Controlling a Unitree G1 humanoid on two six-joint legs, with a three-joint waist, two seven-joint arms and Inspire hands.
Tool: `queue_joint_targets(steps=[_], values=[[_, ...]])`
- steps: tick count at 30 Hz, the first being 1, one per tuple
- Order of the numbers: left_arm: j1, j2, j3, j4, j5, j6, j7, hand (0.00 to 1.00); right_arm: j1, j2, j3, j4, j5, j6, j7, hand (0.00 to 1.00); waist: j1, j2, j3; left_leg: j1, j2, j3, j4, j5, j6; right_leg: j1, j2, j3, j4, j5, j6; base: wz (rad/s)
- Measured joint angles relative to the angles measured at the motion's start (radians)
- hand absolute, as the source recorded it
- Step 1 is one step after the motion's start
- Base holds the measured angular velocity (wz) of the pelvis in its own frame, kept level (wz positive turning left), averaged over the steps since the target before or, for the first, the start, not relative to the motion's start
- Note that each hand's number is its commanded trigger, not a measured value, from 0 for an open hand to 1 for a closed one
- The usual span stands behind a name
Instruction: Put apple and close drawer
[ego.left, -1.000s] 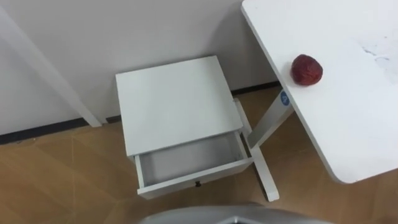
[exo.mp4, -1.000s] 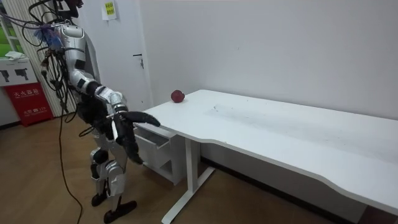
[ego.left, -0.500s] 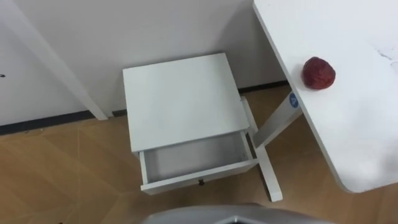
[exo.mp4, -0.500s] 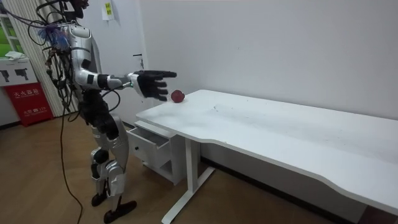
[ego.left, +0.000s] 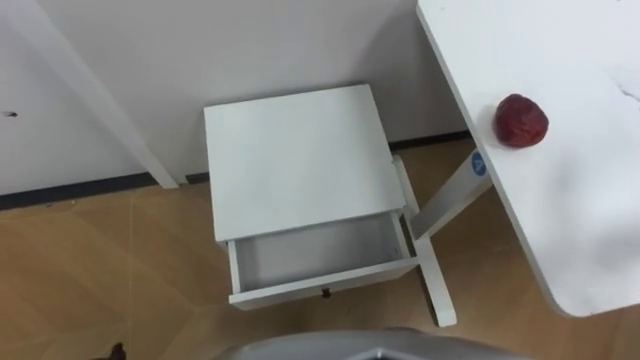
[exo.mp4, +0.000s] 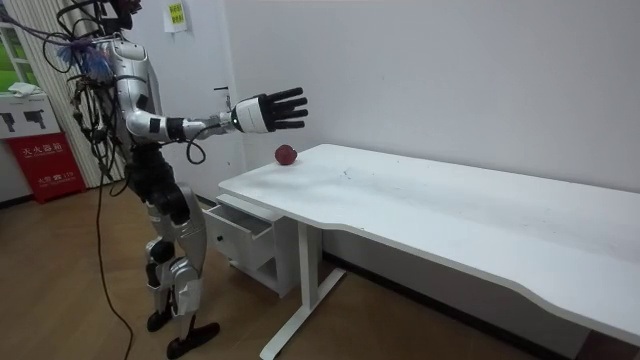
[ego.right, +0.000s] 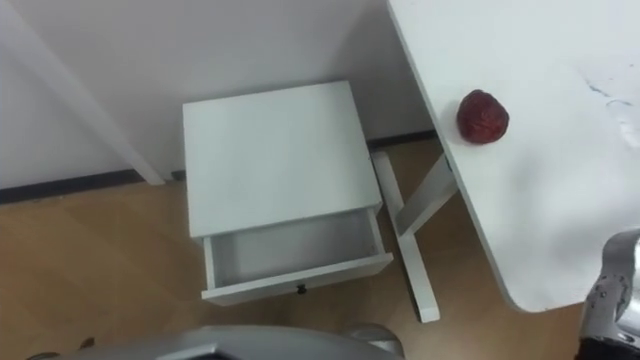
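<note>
Apple (ego.left: 521, 120), round, red, sits on smooth table (ego.left: 585, 205).

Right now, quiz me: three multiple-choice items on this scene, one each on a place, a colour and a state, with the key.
1. Where is the apple? A. in the drawer B. on the desk C. on the cabinet
2. What colour is the apple? A. green B. red C. yellow
3. How is the drawer? A. shut B. open, holding the apple C. open and empty
1 B: it lies on the desk near the edge. 2 B: its skin is dark red. 3 C: pulled out, nothing inside.
</note>
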Motion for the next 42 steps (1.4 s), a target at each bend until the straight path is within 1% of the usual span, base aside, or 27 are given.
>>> queue_joint_targets(steps=[3, 4, 9, 10, 12, 14, 17, 19, 21, 24, 26, 31, 33, 34, 35, 36, 38, 40, 42], values=[[0.000, 0.001, 0.000, 0.005, 0.000, 0.001, -0.013, 0.00, 0.000, -0.012, 0.027, 0.000, -0.011, 0.001, 0.010, 0.00, 0.012, -0.001, 0.0006, -0.001, 0.001, 0.000, 0.000, 0.000, 0.000, -0.001, 0.000, -0.002, -0.001, 0.000, 0.000, 0.00], [0.000, 0.002, 0.000, 0.005, 0.000, 0.001, -0.022, 0.00, 0.000, -0.014, 0.043, 0.000, -0.036, 0.002, 0.016, 0.00, 0.016, -0.001, 0.0007, -0.003, 0.001, 0.000, 0.000, 0.000, 0.000, -0.002, 0.000, -0.003, -0.003, 0.000, 0.000, 0.00], [-0.003, 0.002, -0.001, 0.004, 0.000, 0.003, -0.031, 0.00, 0.000, -0.018, 0.078, -0.003, -0.071, 0.013, 0.084, 0.00, 0.021, -0.006, -0.0021, -0.010, 0.001, -0.004, 0.000, 0.000, 0.000, -0.001, 0.001, -0.007, -0.014, 0.004, 0.000, 0.01], [-0.003, 0.002, -0.002, -0.002, 0.002, 0.006, -0.032, 0.00, -0.001, -0.021, 0.078, -0.002, -0.074, 0.017, 0.108, 0.00, 0.021, -0.009, -0.0036, -0.014, 0.001, -0.005, 0.000, 0.000, 0.000, -0.001, 0.001, -0.007, -0.014, 0.004, 0.000, 0.00], [-0.002, 0.003, -0.002, -0.018, 0.014, 0.012, -0.036, 0.00, -0.002, -0.027, 0.078, -0.002, -0.074, 0.031, 0.151, 0.00, 0.020, -0.009, -0.0040, -0.017, 0.001, -0.008, 0.000, 0.000, 0.000, -0.001, 0.001, -0.008, -0.014, 0.005, 0.000, 0.00], [-0.003, 0.007, -0.001, -0.024, 0.044, 0.013, -0.042, 0.00, -0.004, -0.028, 0.078, -0.002, -0.073, 0.048, 0.210, 0.00, 0.019, -0.019, -0.0047, -0.018, 0.001, -0.008, 0.000, 0.000, 0.000, 0.000, 0.002, -0.008, -0.015, 0.005, 0.000, 0.00], [-0.006, 0.015, 0.001, -0.024, 0.079, 0.013, -0.045, 0.00, -0.018, -0.030, 0.078, 0.008, -0.071, 0.058, 0.281, 0.00, 0.021, -0.026, -0.0056, -0.016, 0.002, -0.010, 0.000, 0.000, 0.000, 0.002, 0.002, -0.007, -0.016, 0.005, 0.000, 0.00], [-0.007, 0.024, 0.002, -0.025, 0.087, 0.013, -0.045, 0.00, -0.030, -0.030, 0.078, 0.014, -0.071, 0.068, 0.317, 0.00, 0.018, -0.027, -0.0056, -0.016, 0.001, -0.011, 0.000, 0.000, 0.000, 0.003, 0.001, -0.008, -0.016, 0.005, 0.000, 0.00], [-0.007, 0.030, 0.005, -0.024, 0.087, 0.014, -0.045, 0.00, -0.049, -0.031, 0.078, 0.034, -0.072, 0.086, 0.363, 0.00, 0.017, -0.026, -0.0053, -0.016, 0.001, -0.012, 0.000, 0.000, 0.000, 0.004, 0.001, -0.013, -0.017, 0.005, 0.000, 0.00], [-0.006, 0.031, 0.005, -0.023, 0.087, 0.018, -0.048, 0.00, -0.059, -0.031, 0.078, 0.062, -0.073, 0.103, 0.406, 0.00, 0.017, -0.024, -0.0054, -0.016, 0.002, -0.012, 0.000, 0.000, 0.000, 0.005, 0.000, -0.018, -0.017, 0.005, -0.001, 0.05], [-0.003, 0.031, 0.005, -0.023, 0.087, 0.027, -0.053, 0.00, -0.061, -0.031, 0.078, 0.080, -0.074, 0.122, 0.443, 0.00, 0.018, -0.023, -0.0055, -0.016, 0.003, -0.013, 0.002, 0.000, 0.000, 0.007, 0.000, -0.022, -0.016, 0.006, -0.002, 0.04], [0.011, 0.030, 0.005, -0.015, 0.086, 0.047, -0.070, 0.00, -0.065, -0.031, 0.078, 0.084, -0.076, 0.142, 0.494, 0.00, 0.018, -0.022, -0.0060, -0.016, 0.006, -0.015, 0.007, 0.000, 0.000, 0.010, 0.000, -0.032, -0.015, 0.007, -0.004, 0.01], [0.014, 0.030, 0.004, -0.015, 0.086, 0.054, -0.071, 0.00, -0.073, -0.032, 0.079, 0.084, -0.077, 0.142, 0.518, 0.00, 0.018, -0.024, -0.0052, -0.017, 0.008, -0.015, 0.008, 0.000, 0.000, 0.010, 0.000, -0.035, -0.014, 0.008, -0.005, 0.00], [0.014, 0.030, 0.004, -0.015, 0.087, 0.055, -0.071, 0.00, -0.082, -0.034, 0.082, 0.084, -0.082, 0.142, 0.530, 0.00, 0.017, -0.025, -0.0046, -0.019, 0.008, -0.015, 0.011, 0.000, 0.000, 0.010, 0.000, -0.037, -0.013, 0.008, -0.006, 0.00], [0.013, 0.030, 0.004, -0.015, 0.087, 0.055, -0.071, 0.00, -0.086, -0.044, 0.091, 0.084, -0.083, 0.142, 0.546, 0.00, 0.019, -0.026, -0.0039, -0.021, 0.009, -0.015, 0.017, 0.000, -0.001, 0.010, 0.000, -0.038, -0.013, 0.009, -0.007, 0.00], [0.013, 0.031, 0.004, -0.015, 0.087, 0.055, -0.070, 0.00, -0.087, -0.064, 0.115, 0.085, -0.083, 0.142, 0.558, 0.00, 0.019, -0.030, -0.0033, -0.023, 0.010, -0.016, 0.022, 0.000, -0.001, 0.011, 0.000, -0.040, -0.013, 0.010, -0.008, 0.00], [0.012, 0.031, 0.002, -0.015, 0.087, 0.055, -0.069, 0.00, -0.090, -0.088, 0.146, 0.097, -0.083, 0.142, 0.578, 0.00, 0.019, -0.037, -0.0014, -0.024, 0.011, -0.019, 0.027, 0.000, -0.001, 0.016, 0.000, -0.045, -0.015, 0.011, -0.009, 0.06], [0.008, 0.031, -0.002, -0.015, 0.087, 0.059, -0.069, 0.00, -0.091, -0.099, 0.159, 0.113, -0.094, 0.142, 0.600, 0.00, 0.019, -0.043, -0.0033, -0.027, 0.012, -0.024, 0.032, 0.000, -0.001, 0.017, 0.000, -0.049, -0.015, 0.011, -0.010, 0.09], [0.005, 0.031, -0.003, -0.015, 0.087, 0.059, -0.069, 0.00, -0.095, -0.099, 0.165, 0.130, -0.109, 0.147, 0.602, 0.00, 0.021, -0.047, -0.0051, -0.033, 0.011, -0.030, 0.036, 0.000, -0.001, 0.017, -0.001, -0.057, -0.014, 0.012, -0.010, 0.11]])
